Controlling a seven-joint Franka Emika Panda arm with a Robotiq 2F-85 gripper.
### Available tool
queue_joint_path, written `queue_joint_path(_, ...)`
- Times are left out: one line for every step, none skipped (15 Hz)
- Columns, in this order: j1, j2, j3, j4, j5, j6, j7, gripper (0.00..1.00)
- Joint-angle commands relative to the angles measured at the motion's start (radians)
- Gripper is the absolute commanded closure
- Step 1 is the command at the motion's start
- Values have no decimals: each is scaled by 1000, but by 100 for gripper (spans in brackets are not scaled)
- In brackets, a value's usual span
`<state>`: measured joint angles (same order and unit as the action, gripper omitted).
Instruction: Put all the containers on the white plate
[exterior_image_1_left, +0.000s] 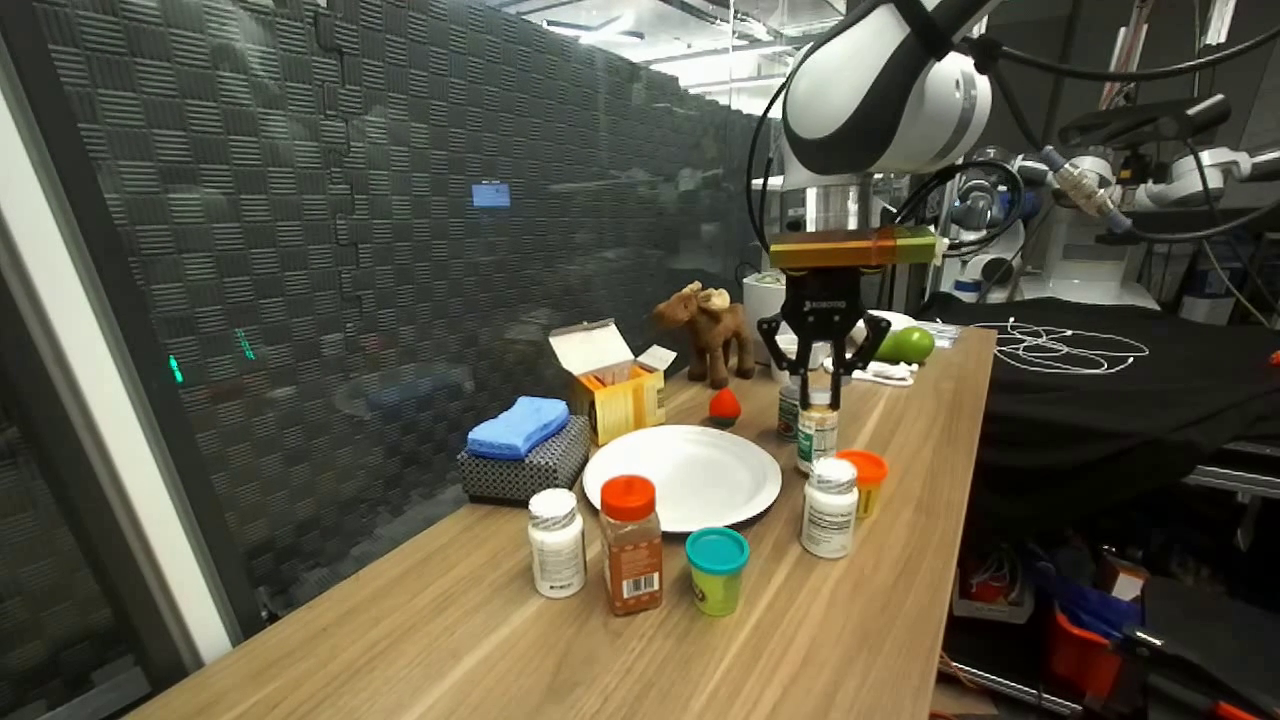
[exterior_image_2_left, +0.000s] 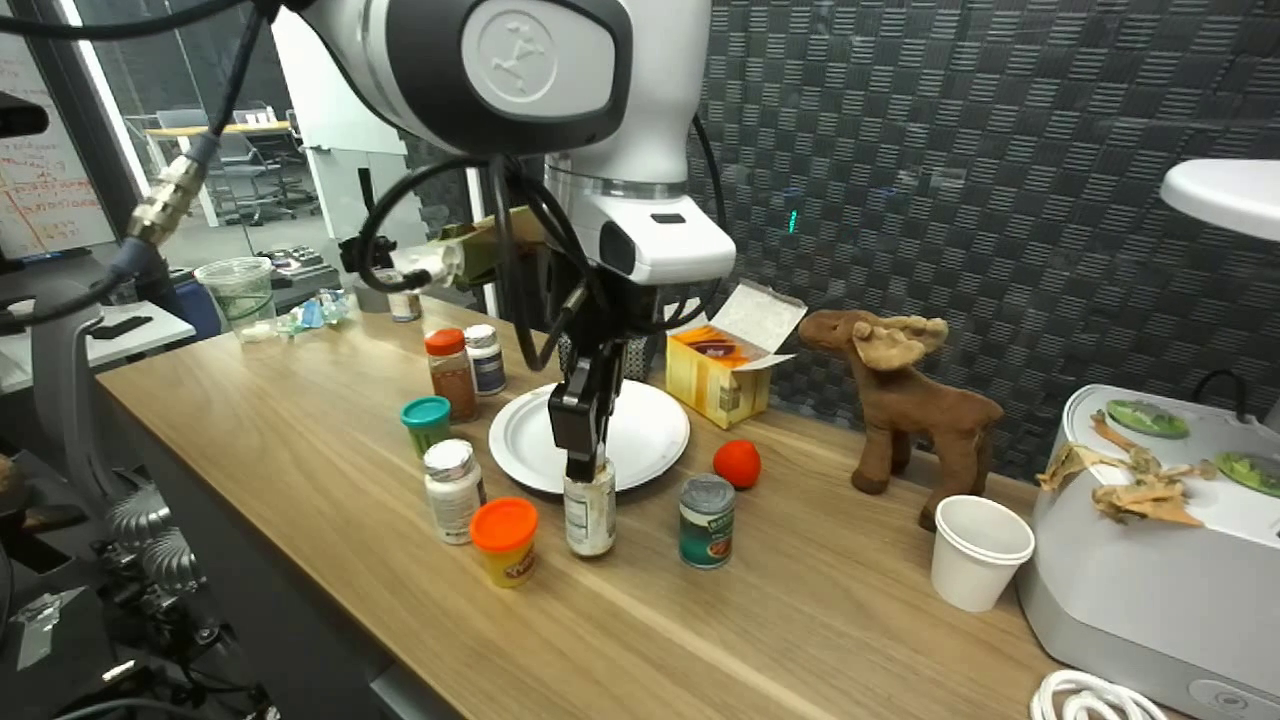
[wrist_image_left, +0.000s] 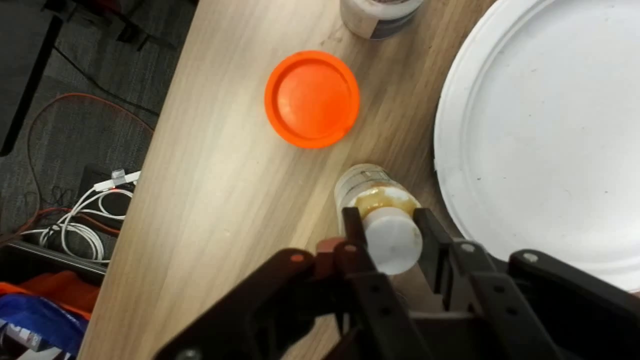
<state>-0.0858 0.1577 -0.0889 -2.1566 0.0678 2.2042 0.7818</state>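
Note:
My gripper (exterior_image_1_left: 820, 400) points down with its fingers against both sides of the white cap of a small bottle (exterior_image_2_left: 590, 515). The cap (wrist_image_left: 393, 245) sits between the fingertips in the wrist view; the bottle appears to stand on the table. The empty white plate (exterior_image_1_left: 680, 480) lies beside it. Around the plate stand a white bottle (exterior_image_1_left: 557, 550), an orange-lidded spice jar (exterior_image_1_left: 632, 560), a teal-lidded tub (exterior_image_1_left: 717, 578), another white bottle (exterior_image_1_left: 829, 515), an orange-lidded tub (exterior_image_2_left: 505, 545) and a green can (exterior_image_2_left: 706, 525). The orange-lidded tub is partly hidden in an exterior view.
A red-orange ball-like object (exterior_image_2_left: 737, 463), a yellow box (exterior_image_1_left: 625, 400) with open flaps and a brown moose toy (exterior_image_2_left: 905, 410) stand behind the plate. A blue sponge (exterior_image_1_left: 518, 427) lies on a dark box. White cups (exterior_image_2_left: 980, 550) stand by a grey appliance (exterior_image_2_left: 1160, 560).

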Motion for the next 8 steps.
queue_joint_path(43,-104,0,-13,-55,-32,67,86)
queue_joint_path(52,-116,7,0,-77,-41,85,86)
queue_joint_path(61,-126,15,15,-101,-52,101,86)
queue_joint_path(68,-127,24,38,-128,-61,120,86)
queue_joint_path(75,-119,34,71,-144,-76,120,86)
queue_joint_path(80,-111,42,99,-157,-81,118,86)
queue_joint_path(84,-86,50,141,-152,-98,95,87)
queue_joint_path(88,-64,57,178,-147,-111,78,87)
